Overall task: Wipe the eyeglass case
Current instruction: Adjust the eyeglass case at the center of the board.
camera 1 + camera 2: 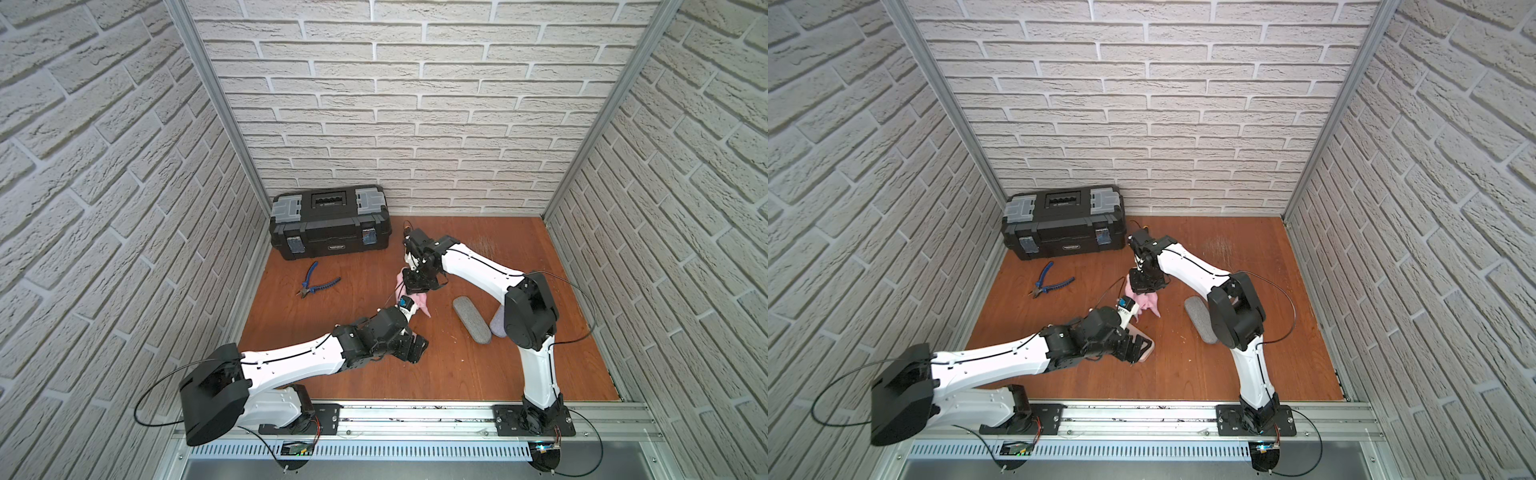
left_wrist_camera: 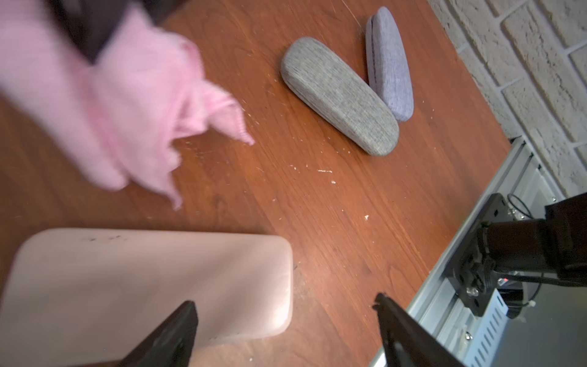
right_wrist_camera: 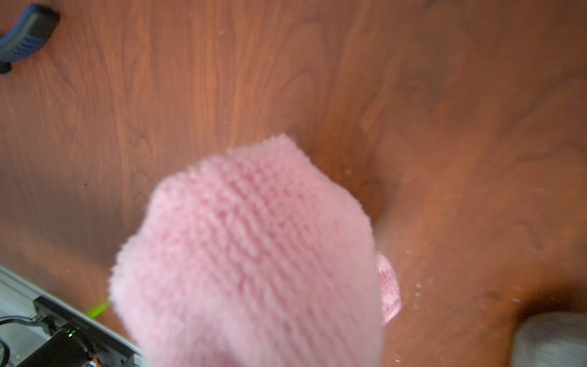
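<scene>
The bench (image 1: 457,374) is walled by brick panels on three sides and ends at a metal rail (image 1: 415,415) in front. Bare wood lies open across the right rear and along the front strip between the two arm bases. The pale pink eyeglass case (image 2: 143,279) lies flat in the front-middle of the bench, mostly hidden under the left arm in both top views, with only one rounded end showing (image 1: 1148,351). Its long axis runs from rear-left to front-right, across the line of the left forearm, and that rounded short end points toward the right arm's base. The left end effector (image 2: 284,302) stands wide and holds nothing. In the wrist view one finger overlaps the case and the other is over bare wood; whether either touches cannot be told. The right end effector (image 1: 1142,286) points down just behind it, clamped on a pink cloth (image 1: 1148,301) that hangs bunched above the wood, near the case but apart from it. To the right, a grey case (image 1: 471,318) lies diagonally from rear-left to front-right. A lavender case (image 2: 389,60) meets it at the nearer end and is largely hidden by the right arm's elbow in both top views. A black toolbox (image 1: 330,222) fills the rear-left corner, with blue-handled pliers (image 1: 318,282) just in front of it, well apart from the cases.
</scene>
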You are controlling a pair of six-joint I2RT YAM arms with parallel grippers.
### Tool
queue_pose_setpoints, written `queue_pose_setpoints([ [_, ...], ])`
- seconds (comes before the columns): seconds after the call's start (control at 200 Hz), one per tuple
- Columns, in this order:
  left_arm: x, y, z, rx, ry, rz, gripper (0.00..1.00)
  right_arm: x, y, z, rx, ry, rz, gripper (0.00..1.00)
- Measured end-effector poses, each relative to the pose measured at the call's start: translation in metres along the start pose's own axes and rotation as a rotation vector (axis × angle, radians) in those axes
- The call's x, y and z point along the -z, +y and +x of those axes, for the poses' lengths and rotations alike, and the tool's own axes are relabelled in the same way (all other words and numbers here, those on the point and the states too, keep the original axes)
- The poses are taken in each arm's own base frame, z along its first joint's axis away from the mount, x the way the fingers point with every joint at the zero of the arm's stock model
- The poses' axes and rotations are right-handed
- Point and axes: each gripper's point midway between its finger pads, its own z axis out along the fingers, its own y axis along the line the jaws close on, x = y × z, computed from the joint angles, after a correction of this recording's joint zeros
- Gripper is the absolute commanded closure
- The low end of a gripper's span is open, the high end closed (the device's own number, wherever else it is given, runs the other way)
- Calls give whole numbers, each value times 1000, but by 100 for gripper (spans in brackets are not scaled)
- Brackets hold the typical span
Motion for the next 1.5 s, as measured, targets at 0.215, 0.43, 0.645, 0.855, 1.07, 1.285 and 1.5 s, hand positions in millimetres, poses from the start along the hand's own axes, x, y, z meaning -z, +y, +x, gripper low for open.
queue_pose_setpoints([
  [0.215, 36, 65, -39, 140, -121, -121, 10, 38, -43, 50, -52, -4, 51, 98],
  [0.43, 29, 106, -35, 236, -74, -176, 10, 30, -68, 136, -52, 162, 121, 98],
  [0.645, -2, 111, -14, 256, 43, -149, 11, 15, -58, 194, -21, 307, 108, 98],
  [0.855, -14, 107, -11, 258, 60, -107, 11, -11, -32, 201, -60, 357, 8, 98],
  [1.07, -25, 103, -2, 274, 66, -59, 12, -41, -25, 192, -117, 380, -31, 98],
  [1.285, -28, 108, 14, 298, 74, -67, 12, -43, -28, 162, -172, 347, -39, 98],
  [1.5, -17, 106, 31, 322, 65, -85, 13, -46, -37, 109, -177, 271, -21, 98],
])
